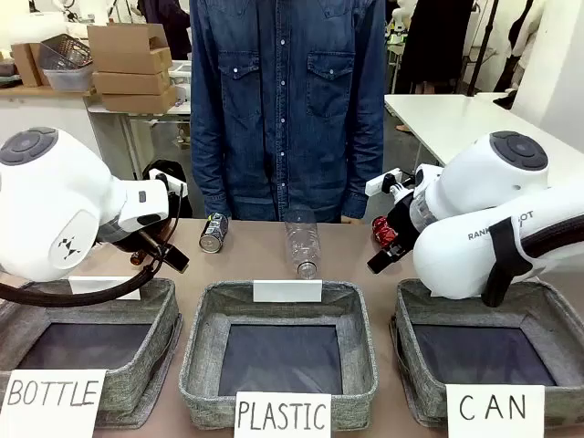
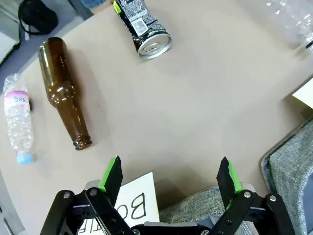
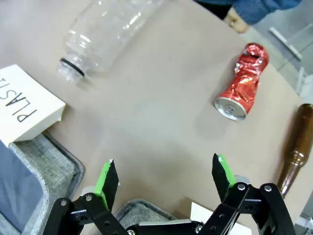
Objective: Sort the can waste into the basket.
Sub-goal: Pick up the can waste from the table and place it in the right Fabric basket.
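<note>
The dark crushed can (image 1: 213, 232) lies on the table's far side, left of middle; the left wrist view shows its silver end (image 2: 145, 28). Over at the right lies the red crushed can (image 1: 384, 230), crumpled and shiny in the right wrist view (image 3: 242, 83). At the front right stands the grey basket (image 1: 547, 306) with the "CAN" sign (image 1: 494, 408). My left gripper (image 2: 168, 178) hangs open above the table, short of the dark can. My right gripper (image 3: 164, 178) is open too, with the red can ahead and to its right. Nothing is between either pair of fingers.
A clear plastic bottle (image 1: 301, 241) lies mid-table behind the PLASTIC basket (image 1: 278, 301). The BOTTLE basket (image 1: 137, 301) is front left. A brown bottle (image 2: 63, 93) and a small plastic bottle (image 2: 17, 120) lie left; another brown bottle (image 3: 296, 147) lies by the red can. A person (image 1: 283, 100) stands opposite.
</note>
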You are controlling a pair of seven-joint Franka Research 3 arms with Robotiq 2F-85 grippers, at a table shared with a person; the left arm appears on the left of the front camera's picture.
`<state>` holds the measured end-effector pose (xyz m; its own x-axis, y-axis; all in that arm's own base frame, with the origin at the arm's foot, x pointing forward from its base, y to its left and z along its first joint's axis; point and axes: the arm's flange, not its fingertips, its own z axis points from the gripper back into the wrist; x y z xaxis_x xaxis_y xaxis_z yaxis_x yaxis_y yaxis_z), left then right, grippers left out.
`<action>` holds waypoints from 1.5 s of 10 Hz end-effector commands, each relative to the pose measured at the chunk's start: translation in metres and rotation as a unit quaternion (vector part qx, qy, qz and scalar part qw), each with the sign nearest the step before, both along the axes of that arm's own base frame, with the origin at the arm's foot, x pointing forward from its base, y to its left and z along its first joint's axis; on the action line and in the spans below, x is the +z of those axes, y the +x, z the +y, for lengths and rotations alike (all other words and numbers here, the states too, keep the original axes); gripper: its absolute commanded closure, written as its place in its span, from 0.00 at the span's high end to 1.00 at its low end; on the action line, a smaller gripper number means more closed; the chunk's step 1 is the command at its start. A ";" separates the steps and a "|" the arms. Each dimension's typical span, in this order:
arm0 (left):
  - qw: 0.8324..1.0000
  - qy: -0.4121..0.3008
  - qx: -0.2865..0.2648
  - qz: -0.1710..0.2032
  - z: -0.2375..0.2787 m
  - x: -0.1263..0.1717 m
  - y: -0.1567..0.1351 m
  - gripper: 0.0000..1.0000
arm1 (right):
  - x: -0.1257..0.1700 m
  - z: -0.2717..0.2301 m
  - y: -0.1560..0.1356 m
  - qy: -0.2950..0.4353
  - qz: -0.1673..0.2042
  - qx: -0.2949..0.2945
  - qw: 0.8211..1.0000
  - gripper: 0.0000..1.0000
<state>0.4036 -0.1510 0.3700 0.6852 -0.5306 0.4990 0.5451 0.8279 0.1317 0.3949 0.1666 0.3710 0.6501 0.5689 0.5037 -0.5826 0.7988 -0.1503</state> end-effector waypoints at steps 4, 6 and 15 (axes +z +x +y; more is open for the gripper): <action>1.000 0.000 0.000 0.000 0.000 0.000 0.000 1.00 | 0.000 0.000 0.000 0.000 0.000 0.000 1.000 1.00; 1.000 0.000 0.000 0.000 0.000 0.000 0.000 1.00 | 0.000 0.000 0.000 0.000 0.000 0.000 1.000 1.00; 1.000 0.004 0.017 0.026 0.009 0.035 -0.011 1.00 | 0.026 -0.004 -0.007 -0.015 0.013 -0.023 1.000 1.00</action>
<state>0.4026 -0.1483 0.3761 0.6965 -0.5274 0.4866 0.5414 0.8313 0.1262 0.3946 0.1635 0.3751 0.6599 0.5646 0.4958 -0.5759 0.8039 -0.1489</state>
